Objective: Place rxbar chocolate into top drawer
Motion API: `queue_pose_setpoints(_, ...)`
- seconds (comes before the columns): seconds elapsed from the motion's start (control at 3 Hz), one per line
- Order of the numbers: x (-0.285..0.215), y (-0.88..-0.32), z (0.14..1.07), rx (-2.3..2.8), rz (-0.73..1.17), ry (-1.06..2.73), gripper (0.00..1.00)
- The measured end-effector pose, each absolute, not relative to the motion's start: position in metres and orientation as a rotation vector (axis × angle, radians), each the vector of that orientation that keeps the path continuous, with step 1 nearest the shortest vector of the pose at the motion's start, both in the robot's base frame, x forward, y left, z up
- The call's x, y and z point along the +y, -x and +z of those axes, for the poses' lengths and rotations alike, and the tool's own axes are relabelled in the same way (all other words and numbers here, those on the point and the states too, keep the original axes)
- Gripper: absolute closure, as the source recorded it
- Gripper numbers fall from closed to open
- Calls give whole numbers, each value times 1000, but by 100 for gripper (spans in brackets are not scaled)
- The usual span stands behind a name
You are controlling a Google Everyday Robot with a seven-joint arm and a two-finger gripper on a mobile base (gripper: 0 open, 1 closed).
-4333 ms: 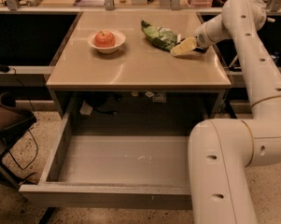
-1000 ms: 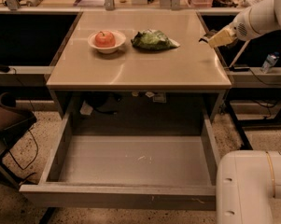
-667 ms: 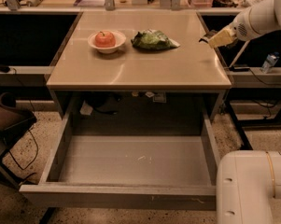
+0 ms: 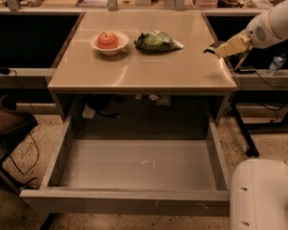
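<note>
Nearest, the robot's smooth white base (image 4: 263,195) flanks the top drawer (image 4: 124,201), a shallow grey metal drawer with a scuffed front, pulled open over speckled floor (image 4: 258,133). The glossy beige tabletop (image 4: 143,73) bears a white bowl (image 4: 118,45) and a wrinkly green bag (image 4: 157,40). The gripper (image 4: 217,49) hovers at the table's right edge. The dark sliver at its tip seems to be the rxbar chocolate (image 4: 210,49); I cannot tell whether it is clamped.

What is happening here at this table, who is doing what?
A robot arm works alone. Its gripper hangs over the right edge of the table, with a small dark thing at its tip, perhaps the rxbar chocolate. The top drawer below is pulled open, and no bar lies in it yet. A green bag and a bowl holding an apple rest on the table.
</note>
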State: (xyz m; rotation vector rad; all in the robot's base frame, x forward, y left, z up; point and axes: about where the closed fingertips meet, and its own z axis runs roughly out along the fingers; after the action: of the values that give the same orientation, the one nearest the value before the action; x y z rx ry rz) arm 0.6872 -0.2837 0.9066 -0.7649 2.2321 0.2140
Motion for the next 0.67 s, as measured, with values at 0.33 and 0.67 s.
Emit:
queue_pose_setpoints(0.33,-271,-617,916,2256,360,717,100)
queue_pose_setpoints(0.67,-238,-603,944,2168,440,707,100)
